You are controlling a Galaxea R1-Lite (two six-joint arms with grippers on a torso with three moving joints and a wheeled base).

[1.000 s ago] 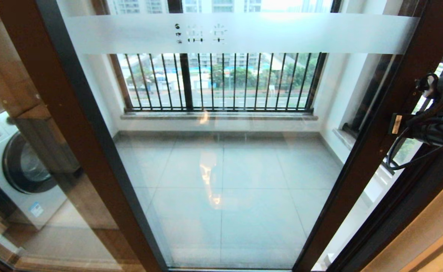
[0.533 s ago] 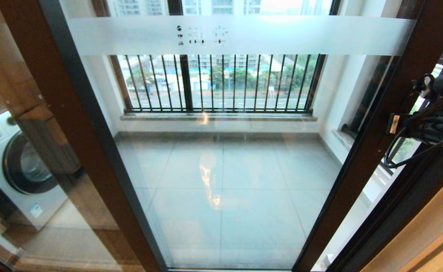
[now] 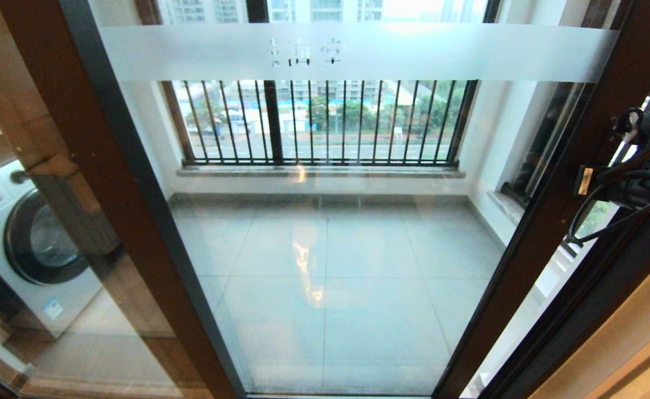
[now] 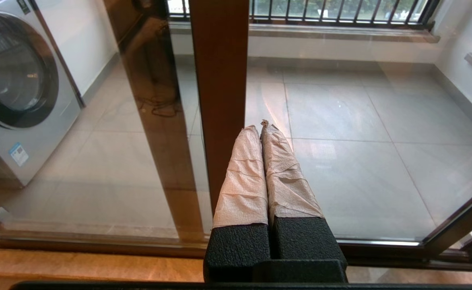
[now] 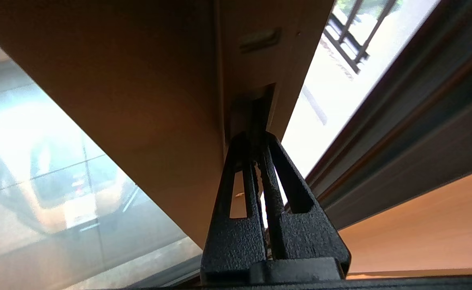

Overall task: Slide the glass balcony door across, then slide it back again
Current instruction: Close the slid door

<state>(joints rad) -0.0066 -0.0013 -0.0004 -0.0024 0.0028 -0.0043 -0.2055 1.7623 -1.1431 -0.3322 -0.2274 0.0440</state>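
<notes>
The glass balcony door (image 3: 330, 249) fills the head view, with its frosted band (image 3: 413, 52) near the top and dark brown uprights on both sides. My right arm (image 3: 629, 177) reaches to the door's right upright (image 3: 552, 188). In the right wrist view my right gripper (image 5: 256, 139) is shut, and its black fingertips sit inside the dark handle slot (image 5: 260, 104) of that upright. My left gripper (image 4: 260, 127) is shut with nothing in it; its paper-wrapped fingers (image 4: 244, 173) hang low in front of the glass (image 4: 360, 133), beside a brown upright (image 4: 219, 80).
A white washing machine (image 3: 31, 249) stands behind the plain left pane (image 3: 25, 166). Black railings (image 3: 325, 122) close the balcony's far side above a stone sill. The outer door frame and track (image 3: 596, 310) run down the right, with a tan wall beyond it.
The door's frosted band with its characters has shifted slightly to the right, and my right arm has moved right with it. The left arm has not visibly moved.
</notes>
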